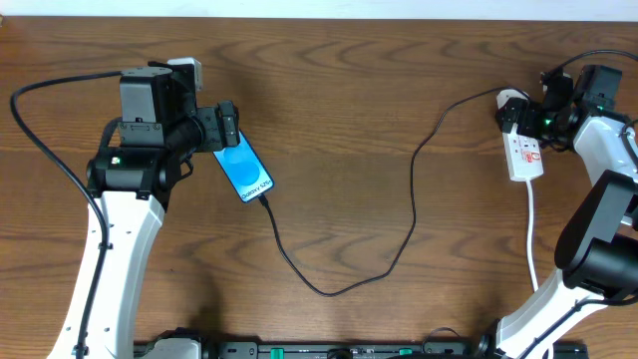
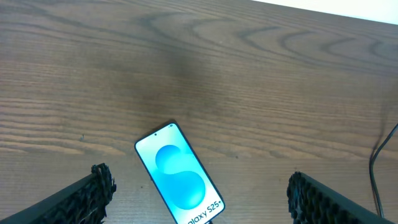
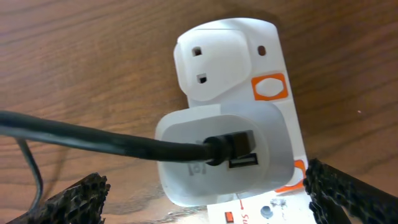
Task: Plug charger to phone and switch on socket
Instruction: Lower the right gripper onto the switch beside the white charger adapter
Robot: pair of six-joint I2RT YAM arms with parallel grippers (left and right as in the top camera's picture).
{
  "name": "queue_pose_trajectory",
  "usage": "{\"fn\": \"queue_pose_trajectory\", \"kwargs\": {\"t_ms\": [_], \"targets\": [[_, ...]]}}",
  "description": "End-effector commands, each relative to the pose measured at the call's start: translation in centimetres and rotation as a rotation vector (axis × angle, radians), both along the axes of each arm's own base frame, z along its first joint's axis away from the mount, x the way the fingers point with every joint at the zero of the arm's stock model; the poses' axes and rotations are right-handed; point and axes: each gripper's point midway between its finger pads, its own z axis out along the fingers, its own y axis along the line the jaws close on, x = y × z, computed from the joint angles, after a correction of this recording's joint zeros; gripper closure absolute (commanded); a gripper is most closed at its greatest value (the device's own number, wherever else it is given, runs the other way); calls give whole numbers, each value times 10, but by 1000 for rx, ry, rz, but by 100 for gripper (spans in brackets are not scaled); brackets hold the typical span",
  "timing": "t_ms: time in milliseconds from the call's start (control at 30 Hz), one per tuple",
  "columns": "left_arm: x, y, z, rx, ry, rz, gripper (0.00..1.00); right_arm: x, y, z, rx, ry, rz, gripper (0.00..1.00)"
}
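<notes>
**Socket switch is the step in hand**

Table first: we see bare wood with one arm at each side of the overhead frame. At the right edge lies the socket, and the right gripper hovers over its upper end, fingers spread either side of the white adapter and clamping nothing. At upper left the left gripper is likewise spread, with the phone flat on the wood just below it, screen lit. The charger loops from the adapter to the phone's lower end, where its tip appears seated, so we judge the plugging done. Next we need one fingertip pressed on an orange switch. The half-hidden one beside the adapter seems likelier.
</notes>
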Motion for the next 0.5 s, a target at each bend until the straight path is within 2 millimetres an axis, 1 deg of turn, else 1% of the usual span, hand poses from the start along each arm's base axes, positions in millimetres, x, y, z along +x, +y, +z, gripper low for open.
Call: {"fn": "queue_pose_trajectory", "kwargs": {"t_ms": [0,300,467], "targets": [[0,2,-1,19,2,1,9,-1,9,-6,23,2,41,1],[0,2,-1,19,2,1,9,-1,10,-7,27,2,42,1],[0,2,-1,19,2,1,9,0,14,-5,48,-7,54,1]]}}
